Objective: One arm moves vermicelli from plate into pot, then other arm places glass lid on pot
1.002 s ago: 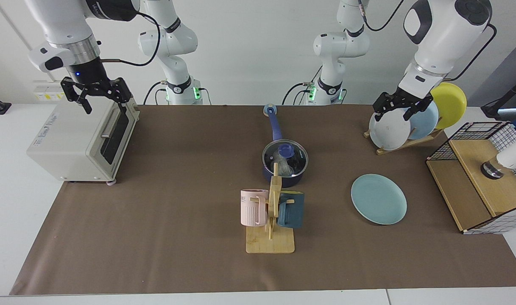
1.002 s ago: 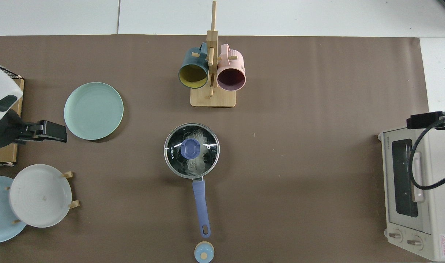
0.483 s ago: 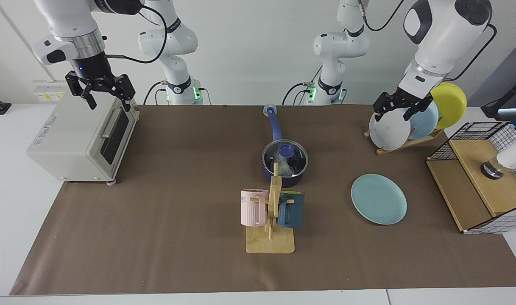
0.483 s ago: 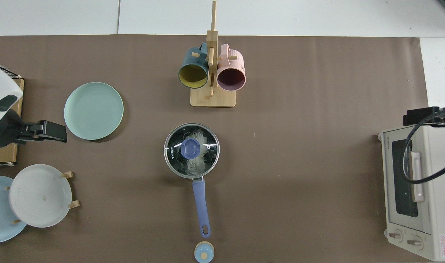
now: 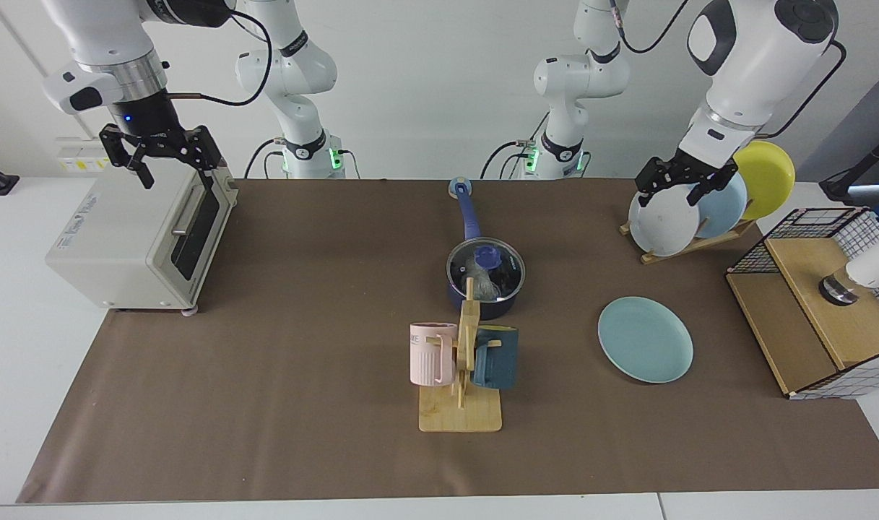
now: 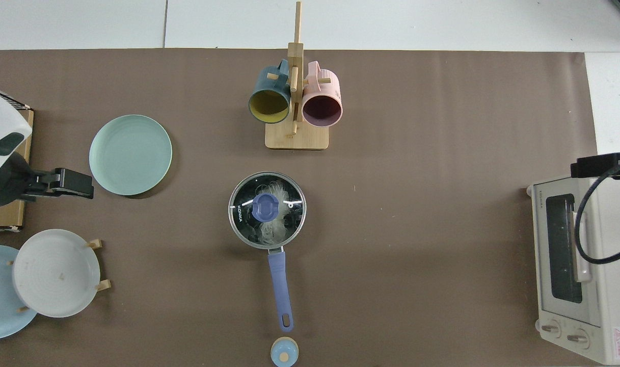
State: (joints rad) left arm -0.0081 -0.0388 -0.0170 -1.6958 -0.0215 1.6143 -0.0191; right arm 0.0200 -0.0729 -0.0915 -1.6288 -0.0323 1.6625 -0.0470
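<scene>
Since a moment ago only the right arm has shifted: its right gripper [image 5: 166, 152] has drifted a little above the white toaster oven [image 5: 132, 242] at the far edge of the counter [image 5: 302, 375], jaws spread open and holding nothing. Opposite, the left gripper [image 5: 688, 182] hangs in front of the upright plates in the wooden rack [image 5: 688, 242], jaws also parted and empty; that arm waits.

Between them, mid-counter, sits the pot [image 6: 267, 210], its long blue handle [image 6: 280, 288] pointing toward the robots' side. On its rim rests the glass lid [image 6: 289, 214], blue knob centred, and through the glass the pale vermicelli [image 6: 271, 232] shows inside. Nearer the left arm lies the teal plate [image 6: 130, 154], bare.

Both grippers stand well apart from the pot, one to either side, the left somewhat closer. By my judgement both steps look done, so no further grasp seems called for.
</scene>
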